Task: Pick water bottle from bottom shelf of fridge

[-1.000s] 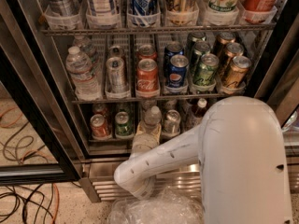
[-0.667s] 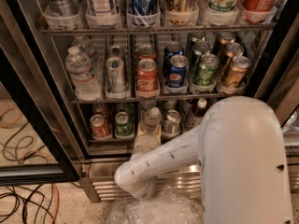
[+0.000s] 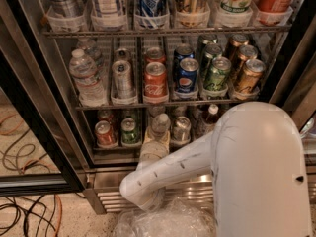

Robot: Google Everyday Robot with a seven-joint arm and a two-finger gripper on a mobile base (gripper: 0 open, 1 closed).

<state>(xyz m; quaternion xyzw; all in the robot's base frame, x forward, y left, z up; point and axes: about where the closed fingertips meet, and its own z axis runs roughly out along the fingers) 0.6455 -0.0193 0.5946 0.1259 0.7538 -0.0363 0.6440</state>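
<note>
The fridge (image 3: pixel 34 83) stands open in front of me. On its bottom shelf (image 3: pixel 116 147) the water bottle (image 3: pixel 160 126), clear with a white cap and pale label, stands in the third lane between a green can (image 3: pixel 129 131) and a silver can (image 3: pixel 181 128). My white arm (image 3: pixel 177 169) reaches in from the lower right and bends upward just below the bottle. My gripper (image 3: pixel 152 154) is at the bottle's lower body, mostly hidden by the arm and the bottle.
A red can (image 3: pixel 104 134) and a white-capped bottle of dark drink (image 3: pixel 212 114) share the bottom shelf. The rack above holds a big ribbed bottle (image 3: pixel 86 75), Coca-Cola (image 3: pixel 155 79) and Pepsi (image 3: pixel 187 75) cans. Cables (image 3: pixel 24 211) lie on the floor at left. Crinkled plastic (image 3: pixel 168 221) is below the arm.
</note>
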